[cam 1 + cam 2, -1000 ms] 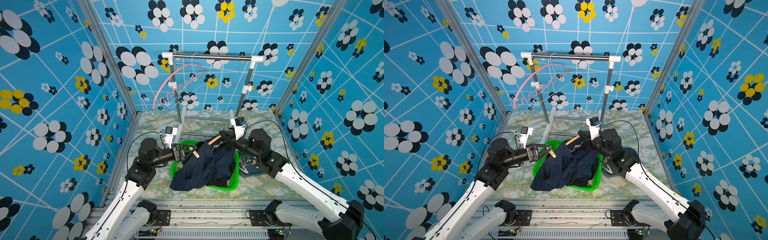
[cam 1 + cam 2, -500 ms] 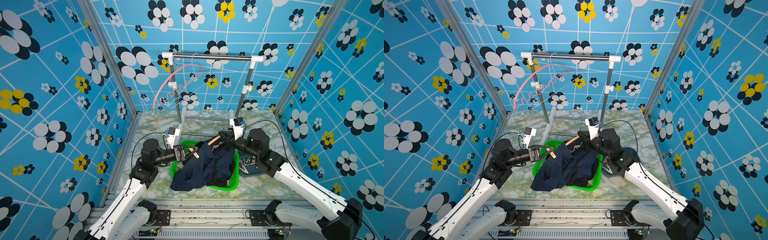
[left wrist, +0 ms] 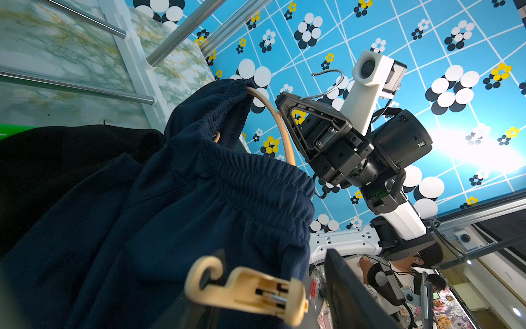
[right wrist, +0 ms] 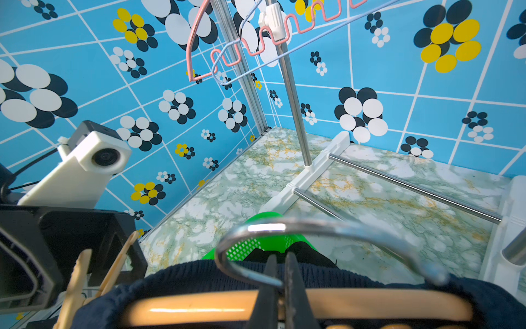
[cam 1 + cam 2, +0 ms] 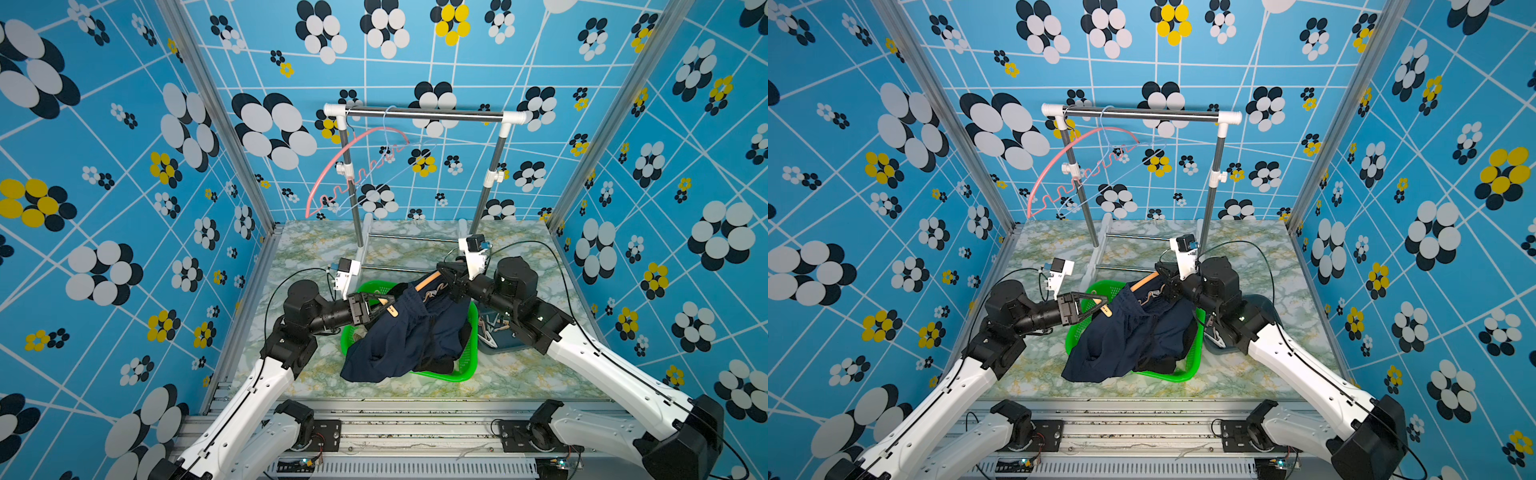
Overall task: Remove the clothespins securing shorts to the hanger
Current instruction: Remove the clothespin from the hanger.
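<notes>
Tan clothespin [image 5: 391, 311] pins draped navy shorts [image 5: 399, 345] to a tan hanger [image 5: 426, 283].

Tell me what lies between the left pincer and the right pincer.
In both top views the navy shorts, draped on the tan hanger, fill that stretch; a tan clothespin sits at the left pincer.

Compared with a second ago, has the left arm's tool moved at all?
Yes. The left tool has turned slightly and is closing at the tan clothespin on the navy shorts.
</notes>
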Action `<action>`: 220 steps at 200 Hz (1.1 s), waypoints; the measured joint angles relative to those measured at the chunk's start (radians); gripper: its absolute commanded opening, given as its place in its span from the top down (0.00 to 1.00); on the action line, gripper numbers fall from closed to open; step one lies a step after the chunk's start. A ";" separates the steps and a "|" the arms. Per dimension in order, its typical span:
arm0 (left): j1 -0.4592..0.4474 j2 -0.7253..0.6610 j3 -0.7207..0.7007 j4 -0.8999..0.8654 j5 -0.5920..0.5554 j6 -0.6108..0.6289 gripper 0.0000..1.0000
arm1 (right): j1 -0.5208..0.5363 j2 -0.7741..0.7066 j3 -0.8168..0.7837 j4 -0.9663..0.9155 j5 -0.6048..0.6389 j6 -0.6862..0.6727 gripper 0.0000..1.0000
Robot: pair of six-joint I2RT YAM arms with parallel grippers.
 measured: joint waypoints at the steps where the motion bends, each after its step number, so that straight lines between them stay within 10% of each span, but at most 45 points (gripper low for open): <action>1: 0.000 0.000 0.000 0.001 0.000 -0.001 0.42 | 0.000 0.000 0.000 0.000 0.000 0.000 1.00; 177: 0.000 0.002 -0.043 0.110 0.003 -0.076 1.00 | 0.000 0.005 0.000 -0.002 0.001 0.011 1.00; 220: 0.000 0.001 -0.085 0.185 -0.033 -0.135 1.00 | 0.000 0.002 -0.011 -0.001 0.004 0.011 1.00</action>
